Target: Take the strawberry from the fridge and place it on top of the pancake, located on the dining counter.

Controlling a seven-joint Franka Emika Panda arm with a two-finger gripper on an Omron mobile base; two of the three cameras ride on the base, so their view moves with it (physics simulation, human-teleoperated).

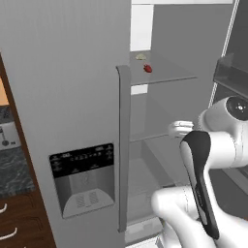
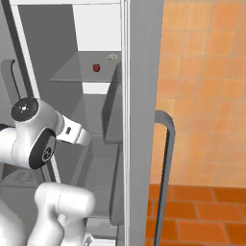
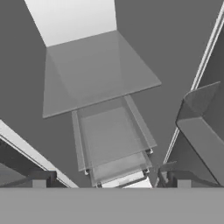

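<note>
Strawberry (image 1: 147,69) retrieval has barely begun. The fridge (image 1: 72,87) already stands with its right door swung open, the left door with the black-panelled water dispenser (image 1: 85,177) closed, and the grey shelved interior exposed. The tiny dark-red berry sits on the upper glass shelf (image 1: 167,75), near the middle of its width, just beside a small pale yellowish lump (image 1: 141,56) that lies a little farther back. From the right base camera the same pair appears, the strawberry (image 2: 96,67) left of the lump (image 2: 113,56).

The arm is raised in front of the open compartment, well below the berry's shelf, its hand reaching inward at about the level of the middle shelf. The gripper (image 3: 111,181) shows in the hand camera as two dark fingertips (image 3: 39,179) set wide apart with nothing between them, so it reads as released and empty. That camera looks down over a lower shelf and a clear drawer (image 3: 113,140), with a door bin (image 3: 203,127) on the right.

Judged from this, only the door opening is done. Lifting the hand to the upper shelf, pinching the berry without disturbing the lump, withdrawing, driving to the dining counter and setting it on the pancake all remain.
</note>
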